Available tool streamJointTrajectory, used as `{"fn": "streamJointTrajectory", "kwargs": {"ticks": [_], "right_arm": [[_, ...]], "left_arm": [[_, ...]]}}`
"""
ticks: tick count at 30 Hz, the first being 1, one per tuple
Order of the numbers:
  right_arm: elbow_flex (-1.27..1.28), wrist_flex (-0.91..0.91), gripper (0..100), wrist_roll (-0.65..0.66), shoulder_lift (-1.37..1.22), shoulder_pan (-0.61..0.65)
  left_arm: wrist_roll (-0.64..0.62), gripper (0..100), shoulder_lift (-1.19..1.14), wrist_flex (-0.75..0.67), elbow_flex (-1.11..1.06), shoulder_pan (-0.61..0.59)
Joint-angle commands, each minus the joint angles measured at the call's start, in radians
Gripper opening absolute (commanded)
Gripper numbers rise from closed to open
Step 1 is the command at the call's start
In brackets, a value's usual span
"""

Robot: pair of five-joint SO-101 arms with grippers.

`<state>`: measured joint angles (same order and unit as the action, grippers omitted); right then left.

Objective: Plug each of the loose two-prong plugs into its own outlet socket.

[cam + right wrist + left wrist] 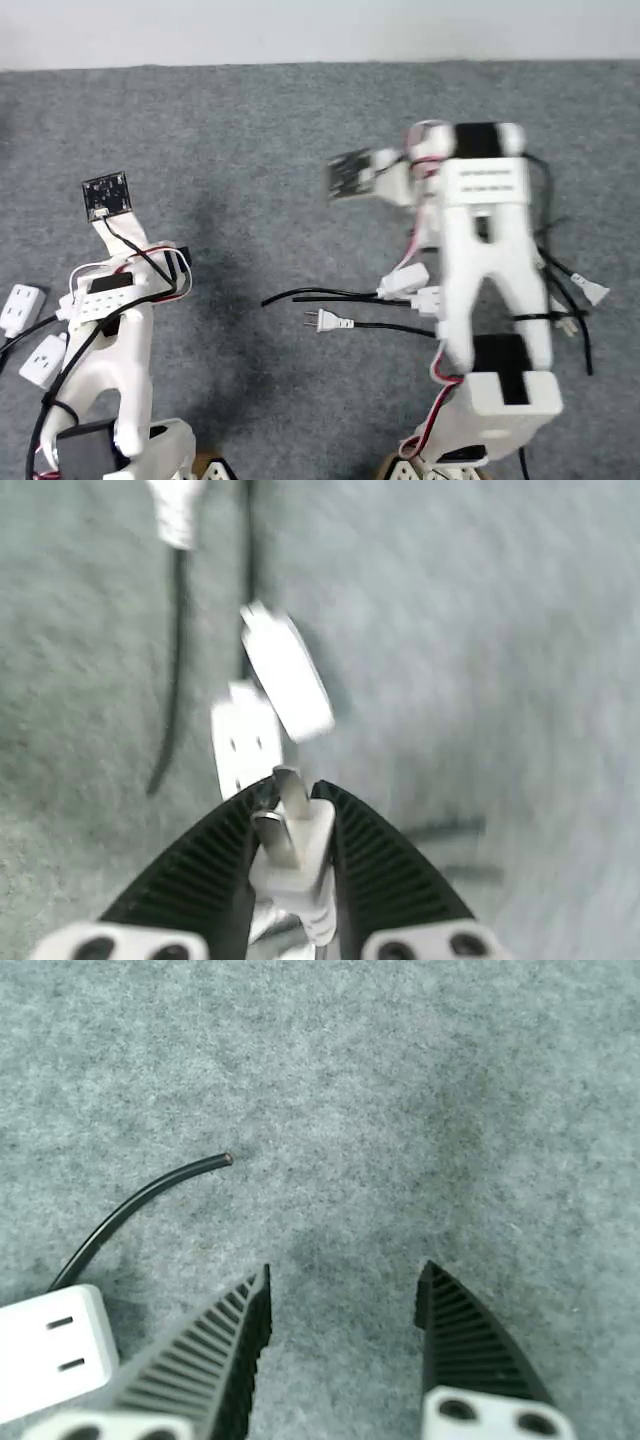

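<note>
While our left arm [115,340] is crouching over the near left of the grey carpet [250,130], we are holding the left gripper [347,1272] wide apart with nothing between its ribbed fingers [215,1360], which are hanging just above bare carpet. A white outlet [45,1355] is lying just beside one finger, its two slots facing up, and a black cord [140,1195] is curving out from behind it to a bare end. Our right arm [490,230] is stretching away from its base toward the far side, and the right gripper [295,788] is clamping a white plug [295,855] whose prongs are pointing forward at a second outlet [240,742] lying near on the carpet. A blurred white piece [290,680] is lying just beside that outlet, and we cannot tell what it is. Between the arms a loose plug [325,320] is lying flat, its cord trailing toward the right arm, with open carpet running beyond it to the pale wall [300,30].
</note>
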<state>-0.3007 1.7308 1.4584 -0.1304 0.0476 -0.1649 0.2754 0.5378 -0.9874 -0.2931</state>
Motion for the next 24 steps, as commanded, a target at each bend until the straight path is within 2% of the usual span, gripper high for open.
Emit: {"fn": "streamJointTrajectory", "kwargs": {"ticks": [1,6,13,15,21,24], "right_arm": [[-0.068,-0.004,0.9,0.064,0.015,-0.177],[-0.068,-0.058,0.9,0.114,-0.101,-0.351],[-0.071,-0.125,2.4,0.109,-0.245,-0.437],[-0.068,-0.119,9.6,0.112,-0.265,-0.449],[-0.071,-0.117,39.7,0.112,-0.268,-0.456],[-0.071,-0.117,48.9,0.115,-0.268,-0.455]], "left_arm": [[-0.002,23,0.028,-0.021,0.007,0.011],[-0.002,23,0.028,-0.021,0.007,0.011],[-0.002,23,0.028,-0.021,0.005,0.011],[-0.002,23,0.028,-0.021,0.005,0.011],[-0.002,23,0.028,-0.021,0.005,0.011],[-0.002,23,0.028,-0.021,0.005,0.011]]}}
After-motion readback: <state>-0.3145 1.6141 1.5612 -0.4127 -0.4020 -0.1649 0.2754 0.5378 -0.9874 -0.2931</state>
